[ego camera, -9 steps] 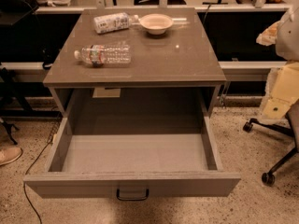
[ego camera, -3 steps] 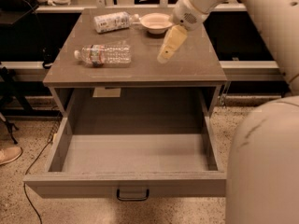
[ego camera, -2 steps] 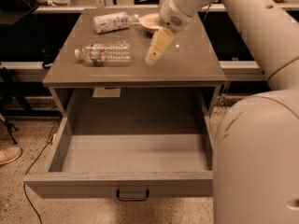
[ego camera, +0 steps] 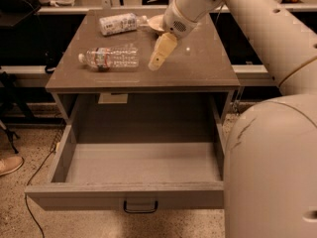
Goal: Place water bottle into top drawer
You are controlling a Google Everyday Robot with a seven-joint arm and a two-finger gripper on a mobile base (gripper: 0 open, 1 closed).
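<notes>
- Shoe [ego camera: 10, 165]: lying on the speckled floor, far to the left of the gripper [ego camera: 154, 63] and well below it.
- Water bottle [ego camera: 110, 57]: lying on its side on the cabinet top [ego camera: 208, 68], just left of the gripper. Its white cap is pointing away from the gripper and its base is facing it, near but not touching.
- White-labelled bottle [ego camera: 118, 24]: lying on its side toward the back edge, behind and left of the gripper.
- Top drawer [ego camera: 62, 155]: standing pulled open, below and in front of the gripper.
- Loop handle [ego camera: 140, 206]: hanging at the middle of the drawer's front panel.
- Bowl [ego camera: 154, 23]: sitting just behind the gripper, partly hidden by the wrist.
- Gripper: hanging over the cabinet top and pointing down and leftward. It is carrying nothing visible; whether it is released or clenched, I cannot tell.
- Arm [ego camera: 257, 19]: reaching in from the upper right.
- Robot body [ego camera: 270, 167]: filling the lower right.
</notes>
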